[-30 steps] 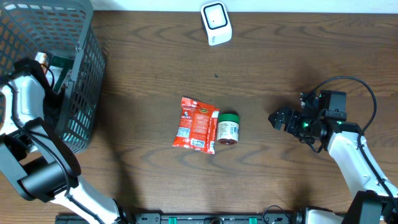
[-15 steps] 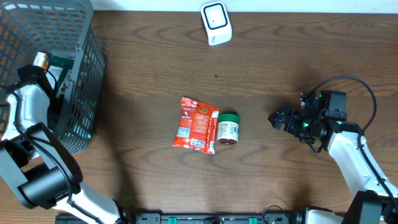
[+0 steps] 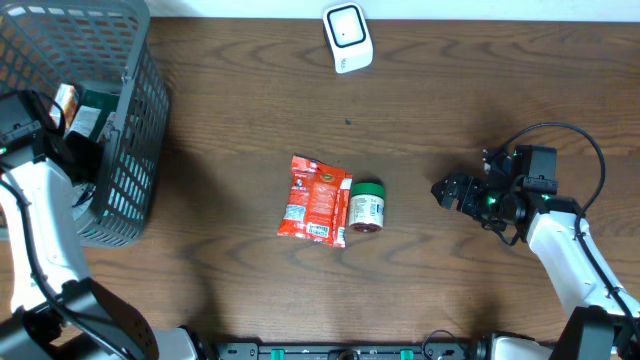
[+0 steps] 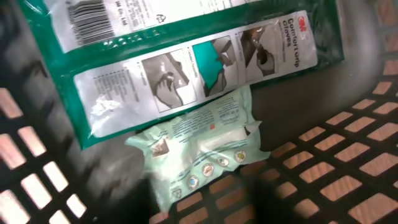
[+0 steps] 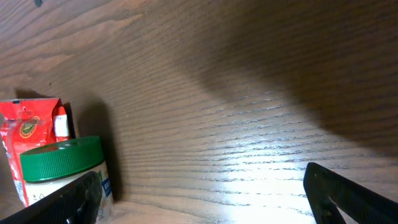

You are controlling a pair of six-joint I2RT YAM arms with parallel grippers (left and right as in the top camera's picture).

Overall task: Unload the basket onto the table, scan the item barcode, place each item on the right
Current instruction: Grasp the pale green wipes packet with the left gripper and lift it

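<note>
1. The left arm (image 3: 35,210) is extended over the rim of the grey mesh basket (image 3: 140,130), which puts the left gripper (image 3: 72,122) above the basket's contents. This is judged to be a reach for an item to scan.
2. Beyond the left jaws a green 3M gloves pack (image 4: 186,68) lies flat. Its barcode (image 4: 87,15) faces up at the far corner, so that side is already exposed. A pale green wipes pack (image 4: 199,149) lies on the basket floor, touching the near edge of the gloves pack.
3. Neither left finger can be made out in the wrist view, and the overhead view is obscured by the mesh. The left jaws are partly open, but whether anything is held cannot be told.
4. The right gripper (image 3: 445,190) is held low over the table (image 3: 450,90), its jaws spread wide. Nothing is between them and nothing is touched.
5. Ahead of the right jaws, and apart from them, a green-lidded jar (image 5: 62,165) rests against a red packet (image 5: 28,124). This arm is judged to be parked out of the way.
6. The white barcode scanner (image 3: 347,37) sits at the far side of the table, well apart from both sets of jaws. Any item taken from the basket will probably have to be carried across and presented with its barcode turned toward the scanner.
</note>
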